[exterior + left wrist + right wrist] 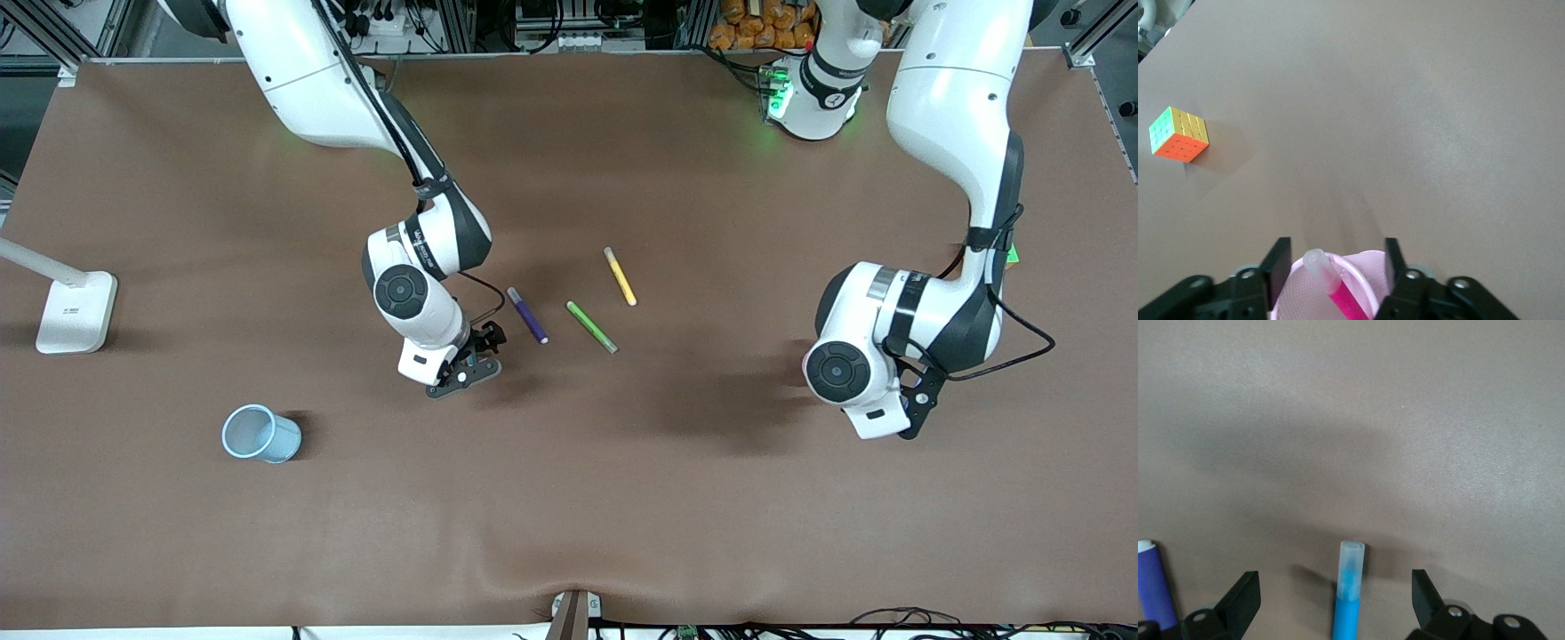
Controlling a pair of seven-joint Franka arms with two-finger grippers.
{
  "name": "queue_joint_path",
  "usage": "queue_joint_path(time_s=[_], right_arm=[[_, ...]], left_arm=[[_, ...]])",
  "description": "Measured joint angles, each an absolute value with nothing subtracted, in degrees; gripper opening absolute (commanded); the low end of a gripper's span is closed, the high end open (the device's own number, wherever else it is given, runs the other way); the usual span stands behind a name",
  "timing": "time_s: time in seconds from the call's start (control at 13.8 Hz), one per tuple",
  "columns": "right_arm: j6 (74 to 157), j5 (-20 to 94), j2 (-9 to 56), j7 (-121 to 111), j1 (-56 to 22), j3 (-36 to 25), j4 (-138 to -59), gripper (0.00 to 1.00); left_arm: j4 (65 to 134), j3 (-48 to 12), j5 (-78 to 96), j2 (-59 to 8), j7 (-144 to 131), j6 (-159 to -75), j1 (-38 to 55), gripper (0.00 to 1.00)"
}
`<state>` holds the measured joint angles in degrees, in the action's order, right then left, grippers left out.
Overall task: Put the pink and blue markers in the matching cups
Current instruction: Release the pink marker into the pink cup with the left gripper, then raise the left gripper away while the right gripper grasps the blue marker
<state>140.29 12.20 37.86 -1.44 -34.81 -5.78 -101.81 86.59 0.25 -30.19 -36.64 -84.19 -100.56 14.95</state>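
The pink marker (1350, 305) leans in the pale pink cup (1371, 268), its pale cap at the rim. My left gripper (1336, 247) hangs open over that cup, one finger (1279, 265) on each side, neither touching the marker. In the front view this gripper (916, 411) is toward the left arm's end of the table and hides the pink cup. The blue marker (1349, 607) lies flat on the brown table between the open fingers of my right gripper (1335, 579), untouched. That gripper (462, 372) is low beside the purple marker (527, 315). The light blue cup (260, 434) stands nearer the front camera.
A green marker (591, 326) and a yellow marker (620, 276) lie mid-table beside the purple one (1155, 590). A coloured puzzle cube (1179, 135) sits near the left arm. A white lamp base (76, 311) stands at the right arm's end of the table.
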Motion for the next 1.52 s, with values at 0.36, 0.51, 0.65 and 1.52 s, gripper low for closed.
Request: queue_joint_path(time_s=[0.36,0.51,0.65,1.52], right_arm=[[139.6,12.2,38.7,-1.0,-34.7,-5.7,-101.9,1.00],[139.5,12.2,38.9,-0.9,-34.7,-5.7,-101.9,1.00],[139.5,12.2,39.1,-0.9,-34.7,-5.7,-101.9,1.00],[139.5,12.1,39.3,-0.9,-34.8,-5.7,-101.9,0.00]], left_arm=[[84.7,0.4,-28.1,-32.0,-72.9,-98.3,13.1,1.00],[84.5,0.4,-23.6,-29.3,-65.1,-98.2,11.1,1.00],[84.4,0.4,-19.8,-26.6,-57.8,-98.1,8.6,1.00],[84.0,0.3,-7.5,-12.0,-16.0,-95.8,3.4,1.00]])
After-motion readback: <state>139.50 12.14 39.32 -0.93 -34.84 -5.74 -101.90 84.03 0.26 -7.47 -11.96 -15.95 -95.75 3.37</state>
